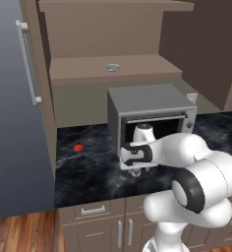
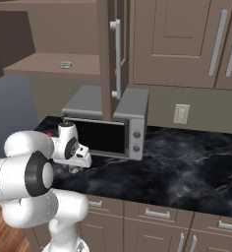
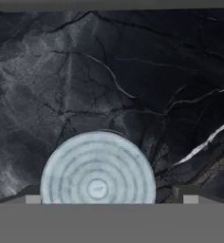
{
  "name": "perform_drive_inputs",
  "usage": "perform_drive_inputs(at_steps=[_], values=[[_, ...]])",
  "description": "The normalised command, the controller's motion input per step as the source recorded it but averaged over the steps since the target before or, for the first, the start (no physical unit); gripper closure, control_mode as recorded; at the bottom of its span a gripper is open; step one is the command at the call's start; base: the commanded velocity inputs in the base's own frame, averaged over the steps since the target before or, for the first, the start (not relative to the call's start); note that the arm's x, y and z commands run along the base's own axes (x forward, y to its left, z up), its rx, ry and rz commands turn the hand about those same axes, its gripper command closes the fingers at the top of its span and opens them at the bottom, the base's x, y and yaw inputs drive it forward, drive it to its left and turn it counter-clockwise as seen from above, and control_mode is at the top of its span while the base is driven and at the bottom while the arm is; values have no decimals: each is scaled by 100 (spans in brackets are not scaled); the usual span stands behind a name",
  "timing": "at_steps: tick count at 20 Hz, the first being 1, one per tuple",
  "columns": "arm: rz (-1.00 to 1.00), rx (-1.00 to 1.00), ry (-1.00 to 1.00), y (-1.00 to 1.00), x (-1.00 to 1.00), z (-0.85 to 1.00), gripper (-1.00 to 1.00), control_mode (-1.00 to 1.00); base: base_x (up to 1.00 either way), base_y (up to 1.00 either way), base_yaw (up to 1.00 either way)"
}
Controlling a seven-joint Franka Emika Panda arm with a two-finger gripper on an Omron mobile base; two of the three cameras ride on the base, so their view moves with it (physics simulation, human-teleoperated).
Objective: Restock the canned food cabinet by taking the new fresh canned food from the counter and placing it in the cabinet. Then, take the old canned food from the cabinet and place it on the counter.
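Observation:
The new canned food [image 3: 98,172] stands on the black marble counter [image 3: 109,71], seen from straight above as a pale ringed lid. My gripper [image 3: 111,199] hangs over it, open, one fingertip [image 3: 33,199] on each side and neither touching it. In the left base view the gripper [image 1: 135,168] points down at the counter [image 1: 88,167] just in front of the microwave, and the hand hides the can. The old canned food [image 1: 113,67], a flat silver tin, lies on the lower shelf of the brown cabinet [image 1: 78,66], also seen from the right [image 2: 65,64].
A grey microwave [image 1: 152,113] stands on the counter right behind the hand. A small red object [image 1: 78,147] lies to the left. A tall grey fridge [image 1: 10,98] borders the counter's left end. An open cabinet door [image 2: 113,49] hangs above the microwave [image 2: 108,123].

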Motion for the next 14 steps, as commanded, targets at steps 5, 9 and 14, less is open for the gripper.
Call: perform_drive_inputs(at_steps=[5,9,14], values=[[-2,0,-4,2,26,-16,-100,-100,0,0,0],[-2,0,0,0,13,-4,100,-100,0,0,0],[0,0,-2,0,-17,0,100,-100,0,0,0]])
